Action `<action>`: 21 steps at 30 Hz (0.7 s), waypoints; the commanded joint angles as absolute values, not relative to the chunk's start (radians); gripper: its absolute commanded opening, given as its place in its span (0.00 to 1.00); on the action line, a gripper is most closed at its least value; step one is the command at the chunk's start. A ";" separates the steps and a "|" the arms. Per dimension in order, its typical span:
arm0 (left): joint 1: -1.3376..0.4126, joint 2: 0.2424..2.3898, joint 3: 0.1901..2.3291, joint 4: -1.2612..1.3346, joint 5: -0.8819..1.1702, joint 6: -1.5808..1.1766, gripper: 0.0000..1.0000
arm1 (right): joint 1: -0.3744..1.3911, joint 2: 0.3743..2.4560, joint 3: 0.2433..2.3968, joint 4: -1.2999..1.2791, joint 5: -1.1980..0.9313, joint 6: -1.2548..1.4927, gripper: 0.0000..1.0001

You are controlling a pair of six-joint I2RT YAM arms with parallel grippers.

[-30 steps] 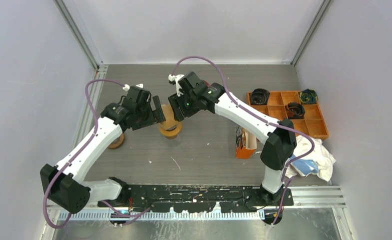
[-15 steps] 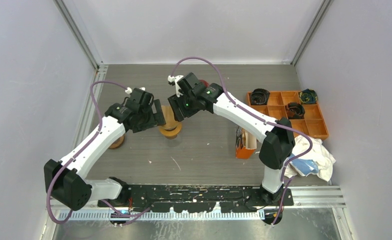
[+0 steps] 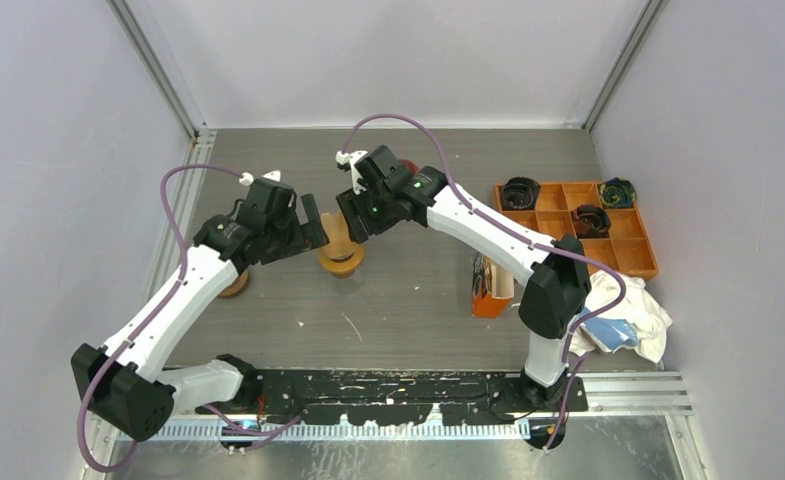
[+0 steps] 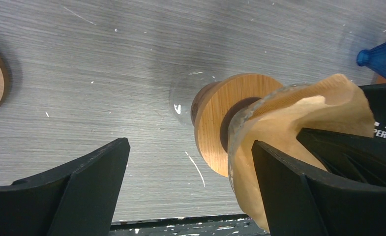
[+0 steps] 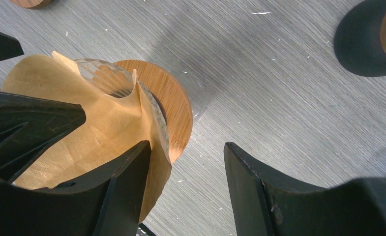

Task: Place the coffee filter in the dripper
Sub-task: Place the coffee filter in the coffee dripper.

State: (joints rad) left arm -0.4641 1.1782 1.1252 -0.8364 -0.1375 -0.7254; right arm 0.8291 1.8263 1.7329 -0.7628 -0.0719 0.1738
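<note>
So the brown paper filter is sitting in the glass dripper in the middle of the desk. It's crumpled though, with one side folded inward and the rest poking up past the rim. The left hand has its fingers spread wide, one of them right up against the paper. The right hand is at the other side, fingers apart too, nothing clamped between them, one finger lying on the filter's outer fold. Off to the right: an orange tray, a filter box and a white cloth.
</note>
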 commanded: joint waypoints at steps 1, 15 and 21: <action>-0.459 1.130 1.113 -0.744 -0.121 -0.723 1.00 | 0.830 1.809 1.735 -0.726 -0.063 0.158 0.62; -0.450 1.233 1.138 -0.647 -0.049 -0.701 0.99 | 0.832 1.811 1.735 -0.726 -0.069 0.160 0.62; -0.435 1.261 1.141 -0.649 -0.087 -0.699 0.99 | 0.833 1.812 1.731 -0.726 -0.071 0.160 0.62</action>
State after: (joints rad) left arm -0.4515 1.2655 1.1107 -0.6971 -0.0669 -0.7185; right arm 0.8291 1.8263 1.7313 -0.7609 -0.0723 0.1707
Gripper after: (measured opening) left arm 0.994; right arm 0.625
